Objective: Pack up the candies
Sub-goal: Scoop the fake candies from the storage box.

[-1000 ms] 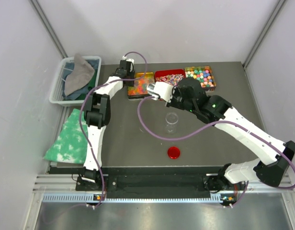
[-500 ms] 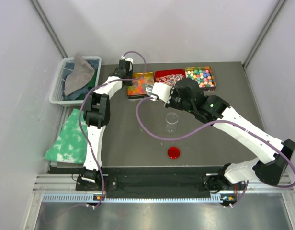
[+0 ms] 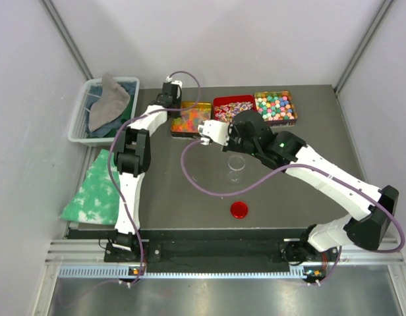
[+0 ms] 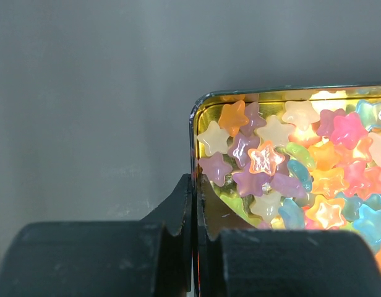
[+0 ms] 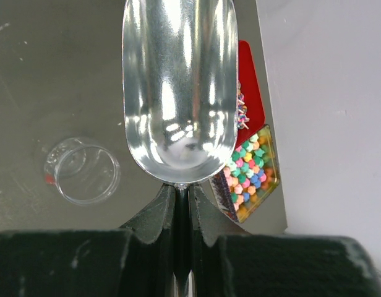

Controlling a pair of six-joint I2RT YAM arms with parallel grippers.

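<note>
The candies lie in three trays along the back. Star-shaped gummies (image 4: 265,162) fill the gold tray (image 3: 202,105). The mixed pink-white pieces (image 3: 232,105) are in a red tray, and the pastel balls (image 3: 275,107) are in the third tray. My left gripper (image 4: 195,185) is shut on the left wall (image 4: 195,124) of the gummy tray. The right gripper (image 5: 181,193) is shut on the handle of an empty metal scoop (image 5: 178,93). In the top view that scoop (image 3: 208,130) hovers just in front of the gummy tray.
A clear cup (image 3: 236,164) stands upright mid-table, seen to the scoop's left in the right wrist view as cup (image 5: 82,174). A red round lid (image 3: 240,210) lies nearer the front. A basket of cloths (image 3: 104,108) and a green cloth (image 3: 94,191) are on the left.
My left gripper has closed onto the gummy tray's left wall. The right arm has swung the scoop to the left and a little toward the front.
</note>
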